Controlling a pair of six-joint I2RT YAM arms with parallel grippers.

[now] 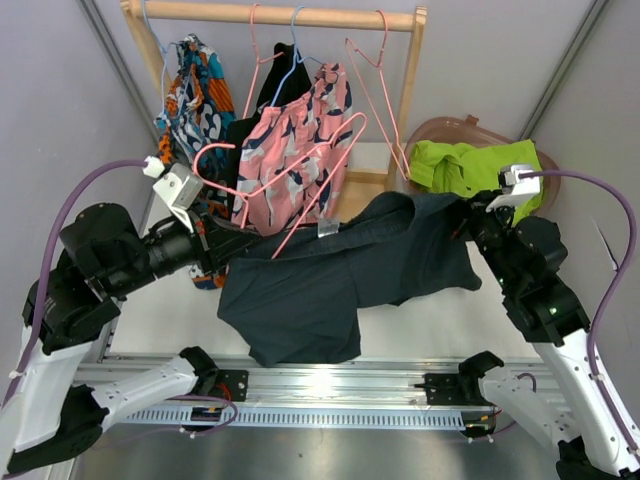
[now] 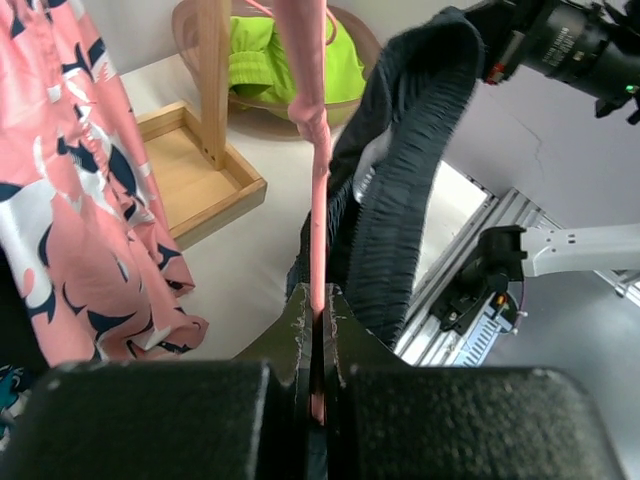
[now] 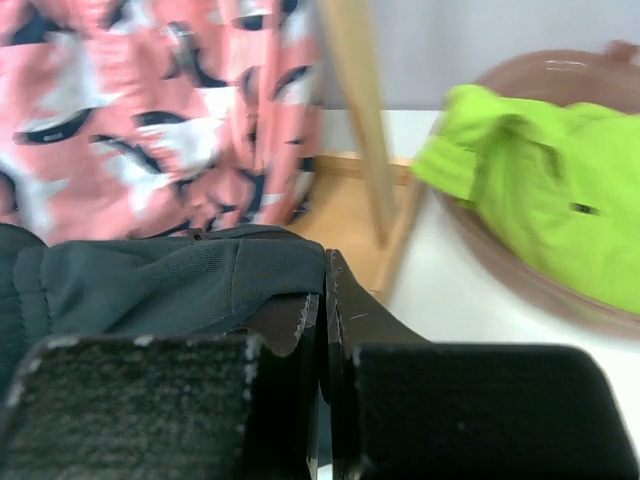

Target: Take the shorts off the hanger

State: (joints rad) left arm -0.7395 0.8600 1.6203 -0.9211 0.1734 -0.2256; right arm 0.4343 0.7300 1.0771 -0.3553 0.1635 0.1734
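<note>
The dark charcoal shorts hang stretched between my two grippers above the table. My left gripper is shut on the thin rod of a pink hanger; the rod runs up from between its jaws, with the charcoal waistband just to its right. My right gripper is shut on an edge of the charcoal shorts. The pink printed shorts, black shorts and multicolour shorts hang on the rack. The lime green shorts lie in a basket.
A wooden clothes rack stands at the back, its base tray on the table. An empty pink hanger hangs on its rail. A brown basket stands at the back right. A metal rail runs along the near edge.
</note>
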